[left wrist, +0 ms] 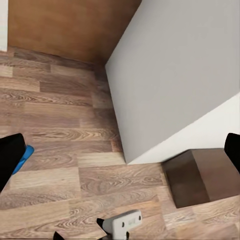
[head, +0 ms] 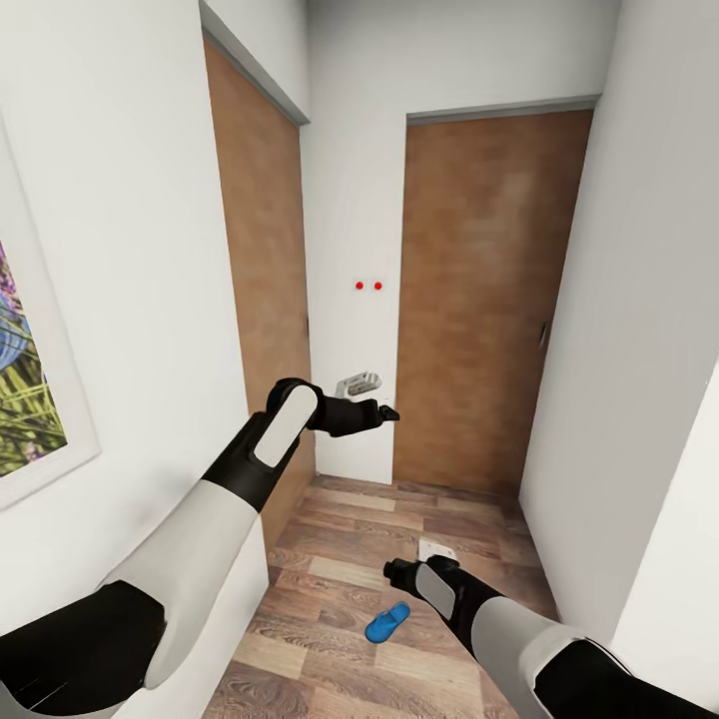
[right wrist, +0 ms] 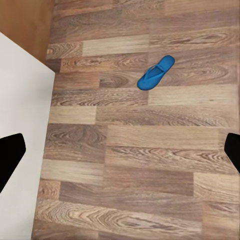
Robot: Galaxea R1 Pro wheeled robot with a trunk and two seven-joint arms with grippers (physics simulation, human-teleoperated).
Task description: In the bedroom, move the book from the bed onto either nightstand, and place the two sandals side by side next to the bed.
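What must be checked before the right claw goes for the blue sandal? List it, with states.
1. Sandal located: ok, it lies flat on the wood floor.
2. Right claw open and empty: ok, fingers spread wide.
3. Right claw lined up on the sandal: not ok, the sandal lies apart from it, not between the fingers.
4. Left claw free: ok, open and holding nothing.
5. Second sandal's place: cannot tell.
6. Way to the bed: cannot tell; two closed wooden doors stand ahead.

Even, bright, diffuse light; no clear source. Shadows faint. No glare. Renders slightly soft. Head view wide-angle, walls [head: 120,250] splaying toward edges.
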